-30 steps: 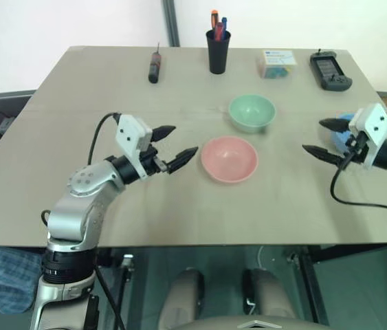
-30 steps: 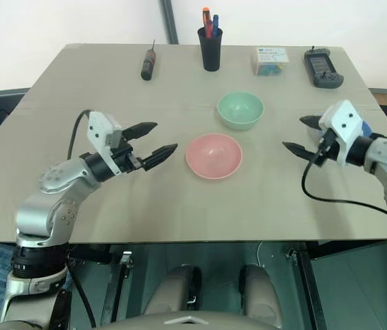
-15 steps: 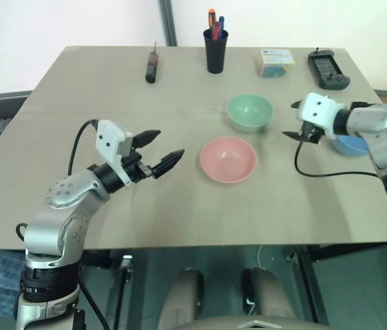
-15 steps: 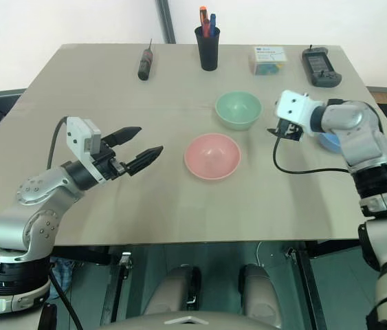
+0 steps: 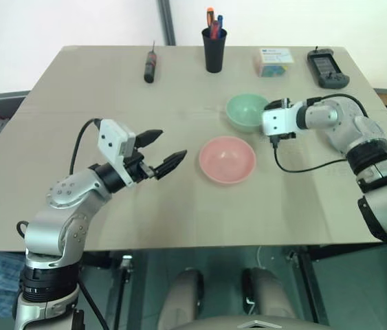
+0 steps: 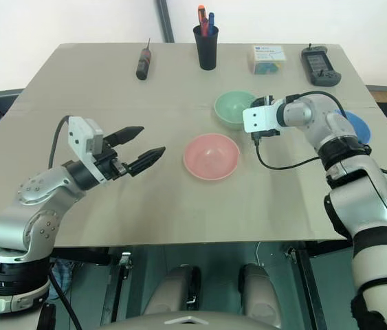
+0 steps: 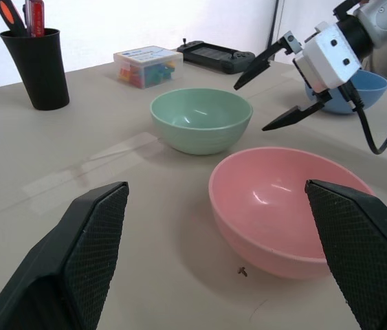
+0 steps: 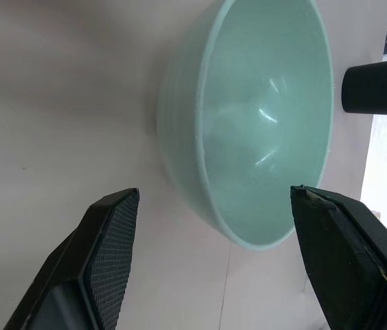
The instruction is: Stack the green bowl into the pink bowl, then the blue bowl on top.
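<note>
The right end effector (image 7: 275,88), jaws spread and empty, nears the green bowl (image 5: 249,112), needing one finger inside its rim.

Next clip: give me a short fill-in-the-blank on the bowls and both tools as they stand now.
1. The right tool, fingers open, is beside the ____ bowl.
2. The pink bowl is ____ inside.
3. The blue bowl sits by the table's ____ edge.
4. The left tool holds ____.

Missing: green; empty; right; nothing
</note>
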